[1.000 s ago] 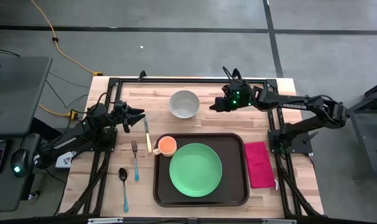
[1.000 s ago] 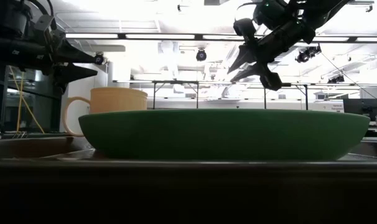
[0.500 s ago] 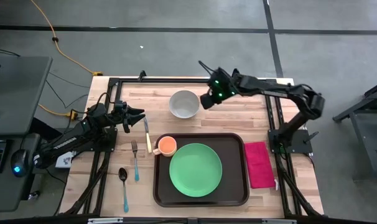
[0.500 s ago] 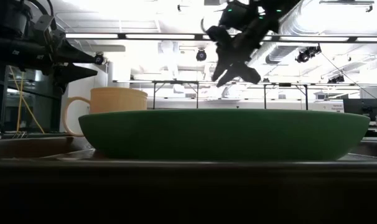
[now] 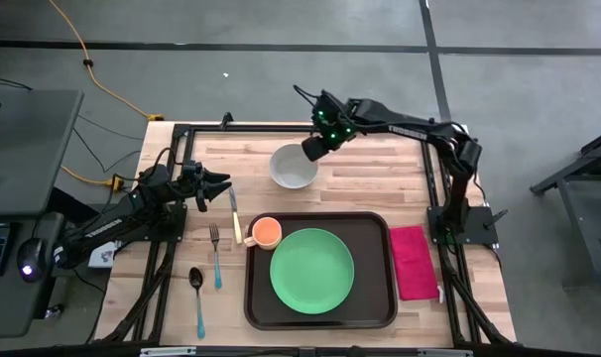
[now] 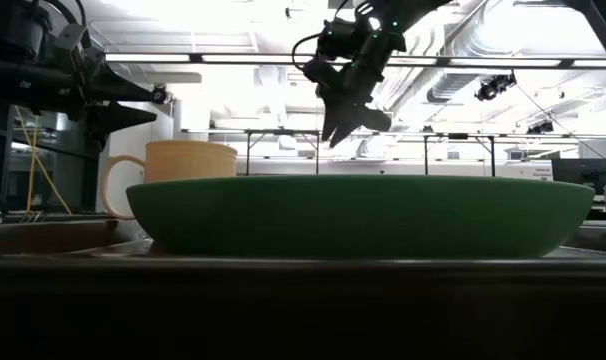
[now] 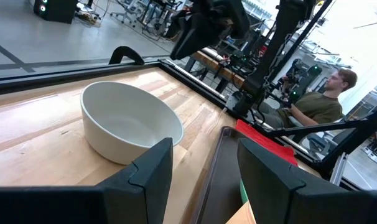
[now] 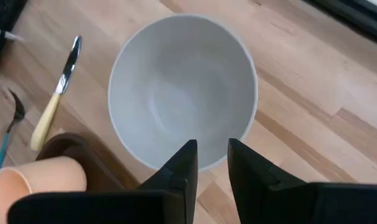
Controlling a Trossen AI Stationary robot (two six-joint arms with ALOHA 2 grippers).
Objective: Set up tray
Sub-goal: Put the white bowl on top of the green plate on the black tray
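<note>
From above, the tray (image 5: 318, 315) lies in the lower centre of the frame on the wooden table (image 5: 380, 183), holding a green plate (image 5: 311, 271) and, at its upper left corner, an orange cup (image 5: 266, 232); a magenta napkin (image 5: 412, 262) lies just right of the tray, a knife (image 5: 235, 216), a fork (image 5: 215, 254) and a spoon (image 5: 197, 298) lie to its left, and a white bowl (image 5: 293, 166) stands above it. The right gripper (image 5: 311, 150) hangs at the bowl's upper right edge, while the left gripper (image 5: 221, 185) waits at the left of the frame, above the knife. In the low view the plate (image 6: 361, 215) fills the middle of the frame with the cup (image 6: 173, 177) behind it at left; the right gripper (image 6: 345, 128) hangs in the upper centre, fingers pointing down with a narrow gap, and the left gripper (image 6: 133, 103) is at the upper left. In the left wrist view its own fingers (image 7: 152, 168) stand well apart with nothing between them, the bowl (image 7: 129, 130) beyond them and a seated person (image 7: 313, 106) at the right. In the right wrist view the fingers (image 8: 183, 163) sit slightly apart over the bowl's (image 8: 182, 90) near rim, gripping nothing, with the knife (image 8: 56, 101) at the left and the cup (image 8: 33, 181) at the lower left
</note>
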